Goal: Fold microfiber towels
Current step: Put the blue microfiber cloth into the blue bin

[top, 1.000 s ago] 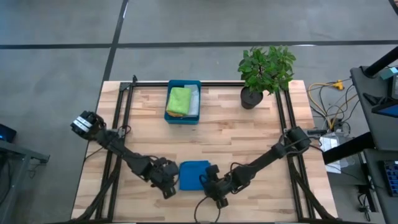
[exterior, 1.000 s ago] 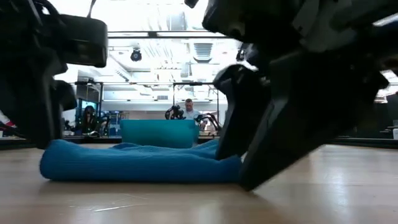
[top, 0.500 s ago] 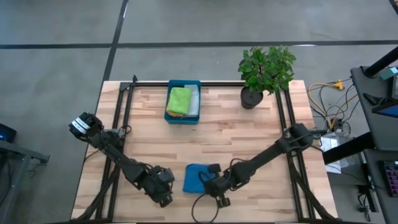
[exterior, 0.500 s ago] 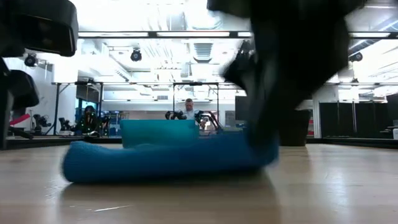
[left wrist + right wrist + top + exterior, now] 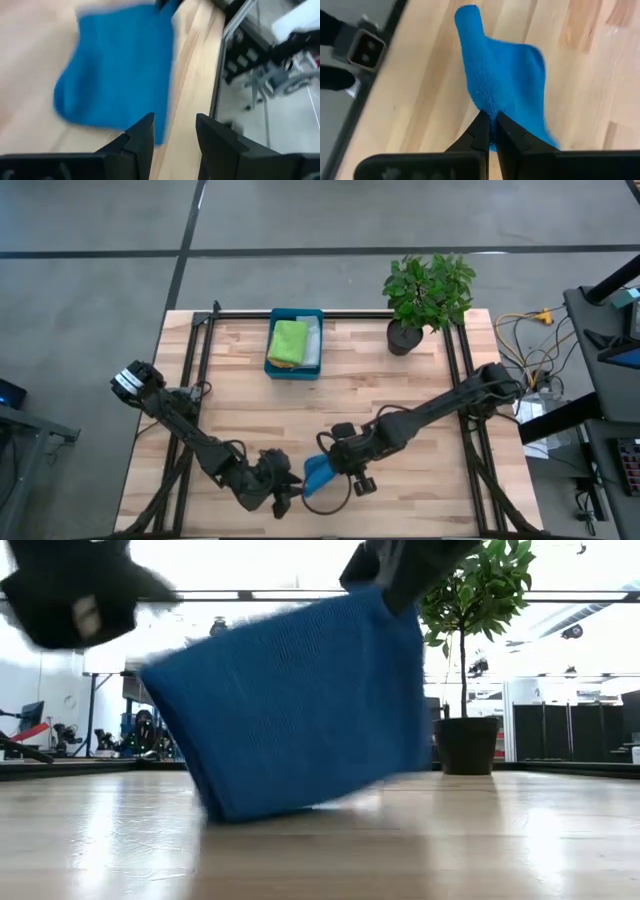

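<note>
The blue towel [image 5: 317, 475] hangs from my right gripper [image 5: 336, 457] near the table's near edge, at mid-width. In the low view the blue towel [image 5: 290, 705] is a broad hanging sheet below my right gripper [image 5: 395, 565]. My left gripper [image 5: 280, 493] is open and empty just left of the towel, and its own view [image 5: 173, 131] looks at the blue towel [image 5: 117, 70]. A lime green towel [image 5: 288, 340] and a grey one [image 5: 313, 340] lie in the teal tray [image 5: 295, 370] at the far side. The orange towel shows only as an edge under the lime green one. My right gripper pinches the blue towel's upper edge [image 5: 489, 111] between its two shut fingers, at a bunched fold of several layers. The towel hangs slack below the fingers. Its lower corner [image 5: 230, 810] reaches the table top; whether it rests there I cannot tell.
A potted plant [image 5: 425, 295] stands at the far right of the table and shows in the low view [image 5: 470, 640]. Black frame rails [image 5: 195, 370] run along the table's left, right and far sides. Bare wood lies between the tray and the grippers.
My right gripper has gone up and a little toward the table's far side with one end of the blue towel. The towel, which lay flat and folded, now hangs almost wholly lifted. My left gripper has drawn back toward the near edge.
</note>
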Controlling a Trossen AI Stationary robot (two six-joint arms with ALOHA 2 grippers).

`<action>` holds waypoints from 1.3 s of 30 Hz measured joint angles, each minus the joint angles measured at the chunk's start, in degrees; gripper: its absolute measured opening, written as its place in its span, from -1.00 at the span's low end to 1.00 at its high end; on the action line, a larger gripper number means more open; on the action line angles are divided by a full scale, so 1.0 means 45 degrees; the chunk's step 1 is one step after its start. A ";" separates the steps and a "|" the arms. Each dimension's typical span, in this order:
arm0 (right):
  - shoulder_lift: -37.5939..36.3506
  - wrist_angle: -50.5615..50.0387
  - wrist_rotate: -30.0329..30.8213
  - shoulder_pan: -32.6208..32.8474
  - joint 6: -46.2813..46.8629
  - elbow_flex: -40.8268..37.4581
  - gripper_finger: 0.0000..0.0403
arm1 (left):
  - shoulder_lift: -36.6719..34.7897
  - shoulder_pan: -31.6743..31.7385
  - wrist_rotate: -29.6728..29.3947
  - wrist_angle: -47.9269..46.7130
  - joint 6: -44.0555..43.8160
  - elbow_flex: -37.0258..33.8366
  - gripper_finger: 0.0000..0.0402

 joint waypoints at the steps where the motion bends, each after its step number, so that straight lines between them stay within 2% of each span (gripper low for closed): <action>1: 0.0028 -0.0096 0.0000 0.0000 -0.0019 -0.0044 -0.95 | -0.0003 0.0028 -0.0376 0.0011 0.0283 0.0196 -0.35; 4: 0.0004 0.0050 0.0000 0.0000 0.0141 -0.0063 -0.95 | -0.0002 0.0216 -0.1131 0.0055 0.1133 0.0726 -0.35; 6: -0.0002 0.0021 -0.0003 0.0000 0.0203 -0.0048 -0.95 | 0.0000 0.0429 -0.1209 0.0094 0.2402 0.1032 -0.35; 13: 0.0003 0.0111 -0.0211 -0.0096 0.0730 0.0158 -0.95 | 0.0005 0.1369 -0.0297 0.0643 0.5492 0.1118 -0.29; 20: 0.0003 0.0287 -0.0262 -0.0464 0.1675 0.0403 -0.95 | 0.0199 0.2708 0.2666 0.0581 0.5968 0.0919 -0.01; 27: 0.0003 0.0514 -0.0241 -0.0641 0.1821 0.0737 -0.94 | 0.0442 0.3220 0.3112 0.0198 0.5937 0.0788 0.05; 31: 0.0003 0.0517 -0.0238 -0.0691 0.1816 0.0934 -0.94 | 0.0442 0.3232 0.3346 -0.1272 0.5891 0.0861 -0.13; 33: 0.0003 0.0508 -0.0234 -0.0740 0.1806 0.1017 -0.94 | 0.0428 0.3227 0.3833 -0.1652 0.5901 0.0875 -0.34; 36: -0.0002 0.0509 -0.0233 -0.0826 0.1809 0.1071 -0.94 | 0.0353 0.3232 0.4392 -0.1808 0.6320 0.0865 -0.80; 37: -0.0002 0.0500 -0.0233 -0.0849 0.1810 0.1073 -0.94 | 0.0290 0.3227 0.4459 -0.1817 0.6588 0.0861 -0.90; 39: -0.0002 0.0478 -0.0233 -0.0896 0.1811 0.1073 -0.94 | 0.0155 0.3223 0.4479 -0.1801 0.6969 0.0861 -0.94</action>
